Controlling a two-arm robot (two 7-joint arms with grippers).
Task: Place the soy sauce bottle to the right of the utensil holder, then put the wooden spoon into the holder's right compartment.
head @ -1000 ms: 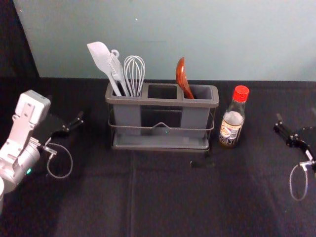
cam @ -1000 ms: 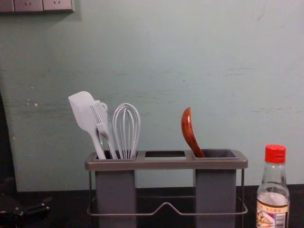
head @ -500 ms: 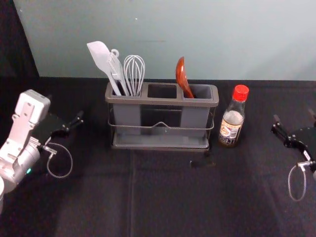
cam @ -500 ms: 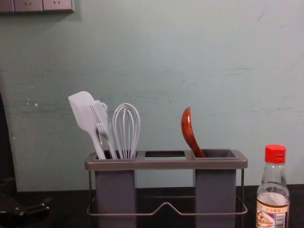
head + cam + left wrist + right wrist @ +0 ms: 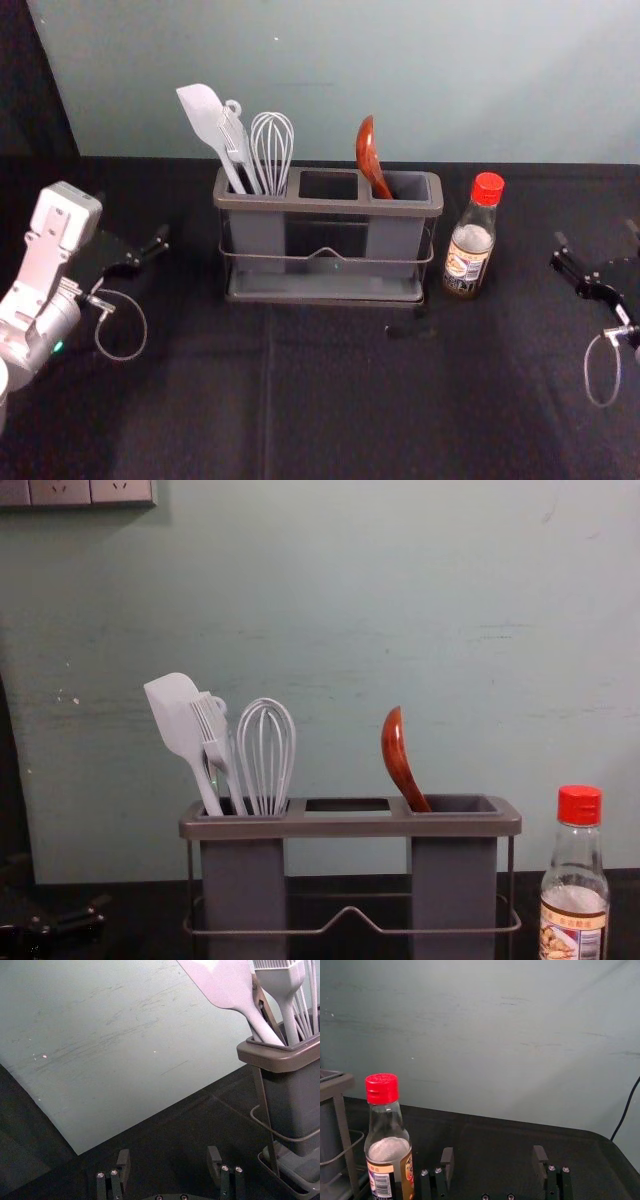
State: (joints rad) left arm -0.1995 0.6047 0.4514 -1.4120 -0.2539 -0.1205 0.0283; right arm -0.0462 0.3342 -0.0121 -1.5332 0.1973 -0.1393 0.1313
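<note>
Holding still: right gripper [image 5: 493, 1153], spread, toward the bench's [image 5: 330, 400] right edge; left gripper [image 5: 168, 1153], likewise spread, toward its left. Withdrawal should presumably clear the bottle [image 5: 472, 242].

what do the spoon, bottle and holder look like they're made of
Spoon: likely lacquered wood, reddish brown with glossy highlights. Bottle: clear, probably glass, since the wall shows through its shiny neck; red cap. Holder: probably smooth plastic rim and cups, with a thin, metal-looking wire rail.
</note>
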